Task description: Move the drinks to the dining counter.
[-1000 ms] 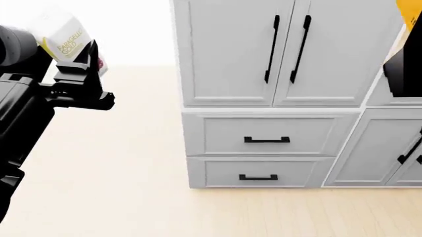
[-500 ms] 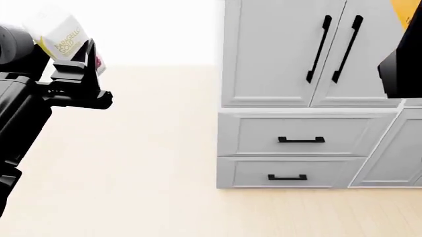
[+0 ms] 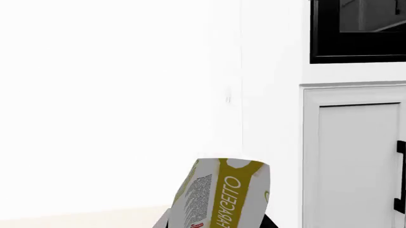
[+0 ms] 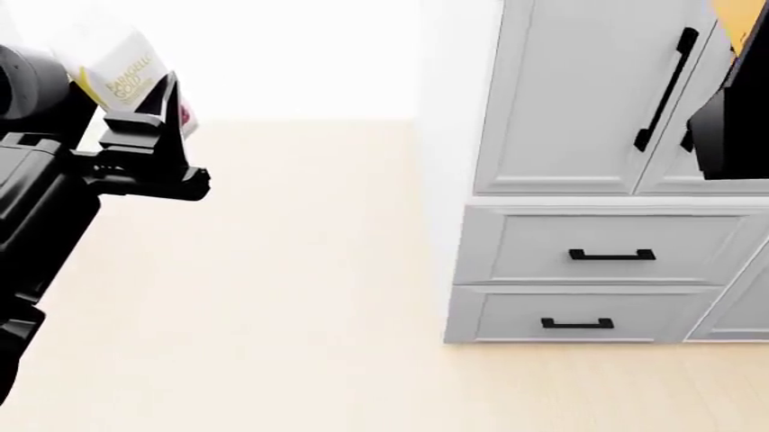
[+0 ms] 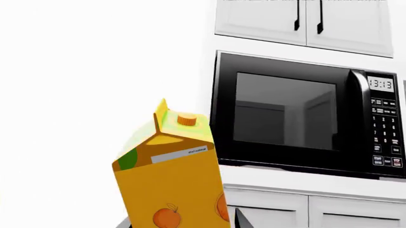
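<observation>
Two cartons: each is carried in the air by one arm, neither resting on any tabletop.
Cabinets: pale grey tall cabinet front (image 4: 577, 99) with black bar handles and two drawers below, at the head view's right, standing on the floor.
Floor: pale beige wood floor (image 4: 265, 297) fills the middle of the head view.
Microwave: black built-in microwave oven (image 5: 304, 116) with a lit clock shows behind the juice carton in the right wrist view.
Juice carton: yellow-orange gable-top juice carton (image 5: 171, 173) with an orange cap, tilted slightly, held by the right pincer (image 5: 184, 223); only dark finger edges show at its base.
Small carton: small white carton with yellow band and lettering (image 4: 121, 76), tilted, clamped in the black left pincer (image 4: 150, 121) at the head view's upper left.
</observation>
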Robot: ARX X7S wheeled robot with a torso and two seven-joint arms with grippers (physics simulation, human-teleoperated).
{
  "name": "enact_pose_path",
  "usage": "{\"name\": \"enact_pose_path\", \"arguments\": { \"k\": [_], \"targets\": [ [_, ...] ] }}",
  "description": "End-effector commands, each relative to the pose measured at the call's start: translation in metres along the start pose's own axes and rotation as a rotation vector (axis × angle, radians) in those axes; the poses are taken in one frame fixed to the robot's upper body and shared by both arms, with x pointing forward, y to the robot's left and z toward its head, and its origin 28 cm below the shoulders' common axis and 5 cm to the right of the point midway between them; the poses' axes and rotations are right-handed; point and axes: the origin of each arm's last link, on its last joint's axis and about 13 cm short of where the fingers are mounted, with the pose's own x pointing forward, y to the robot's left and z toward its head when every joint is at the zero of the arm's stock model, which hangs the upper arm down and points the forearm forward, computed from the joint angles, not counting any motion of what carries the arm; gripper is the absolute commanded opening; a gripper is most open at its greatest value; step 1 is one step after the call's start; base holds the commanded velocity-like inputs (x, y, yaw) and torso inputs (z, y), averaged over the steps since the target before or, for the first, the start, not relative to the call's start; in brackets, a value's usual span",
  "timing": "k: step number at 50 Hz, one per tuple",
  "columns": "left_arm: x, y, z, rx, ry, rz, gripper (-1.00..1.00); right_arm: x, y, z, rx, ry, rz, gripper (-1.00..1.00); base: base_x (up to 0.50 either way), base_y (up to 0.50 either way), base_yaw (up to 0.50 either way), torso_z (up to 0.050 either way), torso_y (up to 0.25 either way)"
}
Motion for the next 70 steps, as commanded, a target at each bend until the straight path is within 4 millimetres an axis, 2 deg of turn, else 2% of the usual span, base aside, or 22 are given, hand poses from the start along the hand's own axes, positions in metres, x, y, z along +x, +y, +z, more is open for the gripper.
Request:
{"name": "enact_pose_path", "arguments": {
  "k": [1,10,19,20,25,31,70],
  "targets": [
    [0.0,0.0,0.0,-0.007,-0.014,0.008,-1.0,-0.001,-0.002,0.005,0.006,-0.061,-0.014,-1.0,0.0,0.5,0.0,0.01,0.0],
    [0.001,0.0,-0.003,-0.008,-0.007,0.008,-1.0,0.0,-0.001,0.003,-0.006,-0.072,-0.005,-1.0,0.0,0.5,0.0,0.0,0.001],
    [-0.001,0.004,-0.005,-0.011,-0.003,0.024,-1.0,-0.001,0.007,0.005,-0.005,-0.097,0.086,-1.0,0.13,0.5,0.0,0.001,0.002],
    [-0.001,0.003,-0.006,-0.009,-0.002,0.02,-1.0,-0.002,0.003,0.006,-0.05,-0.115,0.049,-1.0,0.3,0.5,0.0,0.0,0.0],
    [0.0,0.003,-0.008,-0.011,0.002,0.018,-1.0,-0.007,0.006,0.011,-0.057,-0.105,0.119,-1.0,0.45,0.41,0.0,0.0,0.002],
    [0.0,0.002,-0.007,-0.008,0.001,0.018,-1.0,-0.002,0.003,0.001,-0.048,-0.074,0.063,-1.0,0.47,0.39,0.0,0.002,0.002],
    [0.002,0.002,-0.009,-0.014,0.006,0.016,-1.0,-0.001,0.002,0.0,-0.105,-0.06,0.043,-1.0,0.44,0.43,0.0,0.001,0.003]
  ]
}}
